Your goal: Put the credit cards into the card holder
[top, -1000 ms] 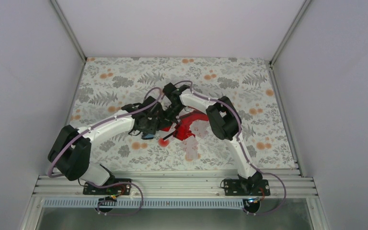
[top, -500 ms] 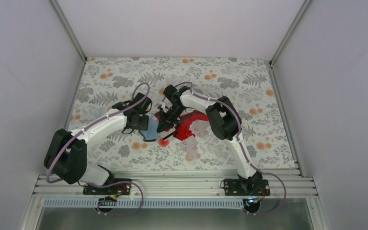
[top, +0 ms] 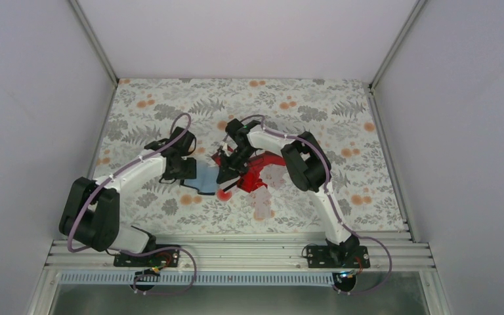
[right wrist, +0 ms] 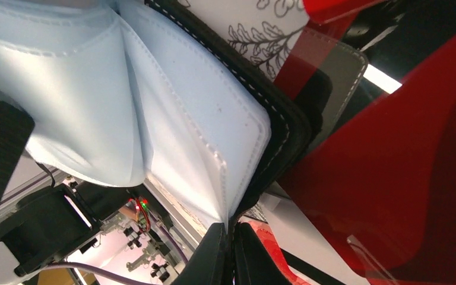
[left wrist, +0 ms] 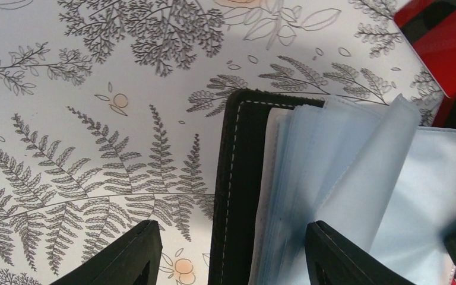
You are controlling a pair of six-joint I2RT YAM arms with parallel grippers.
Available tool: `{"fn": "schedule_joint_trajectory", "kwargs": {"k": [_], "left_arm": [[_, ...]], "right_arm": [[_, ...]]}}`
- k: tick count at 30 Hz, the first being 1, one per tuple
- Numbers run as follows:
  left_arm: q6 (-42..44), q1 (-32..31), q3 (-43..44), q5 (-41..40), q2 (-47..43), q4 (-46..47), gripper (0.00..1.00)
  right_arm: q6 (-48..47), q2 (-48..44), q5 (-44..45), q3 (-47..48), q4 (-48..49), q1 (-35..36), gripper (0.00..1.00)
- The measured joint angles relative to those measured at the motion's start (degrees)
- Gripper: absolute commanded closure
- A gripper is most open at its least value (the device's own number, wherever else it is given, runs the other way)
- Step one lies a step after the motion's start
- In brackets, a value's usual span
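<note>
The card holder (top: 207, 176) lies open on the floral table, a black case with pale blue clear sleeves fanned up. In the left wrist view its stitched black edge (left wrist: 240, 178) runs between my open left gripper's (left wrist: 231, 261) fingers, with the sleeves (left wrist: 356, 178) to its right. My left gripper (top: 182, 168) sits at the holder's left side. My right gripper (right wrist: 231, 237) is shut on the holder's right edge (right wrist: 273, 148) and shows in the top view (top: 226, 172). Red credit cards (top: 260, 172) lie in a pile just right of it, seen close in the right wrist view (right wrist: 404, 172).
A small red round spot (top: 224, 194) lies on the table just in front of the holder. A red card corner (left wrist: 445, 41) shows at the top right of the left wrist view. White walls enclose the table on three sides.
My left arm has swung left and back from the right gripper, uncovering the holder's pale blue sleeves. My right gripper has stayed shut on the holder's edge.
</note>
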Motion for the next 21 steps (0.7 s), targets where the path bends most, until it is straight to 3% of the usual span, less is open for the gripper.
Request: {"fn": "schedule_joint_trajectory", "kwargs": {"k": [11,21], "left_arm": [[-1.5,5.1,-0.1,4.3,1.3,0.0,0.42],[-0.1,5.3,-1.0,7.9,1.1,1.9,0.5]], "right_arm": [[-1.2,0.0,3.8,-0.2,0.0,-0.4,0.89],[-2.4,0.0,4.2,0.8,-0.5,-0.5,0.8]]}}
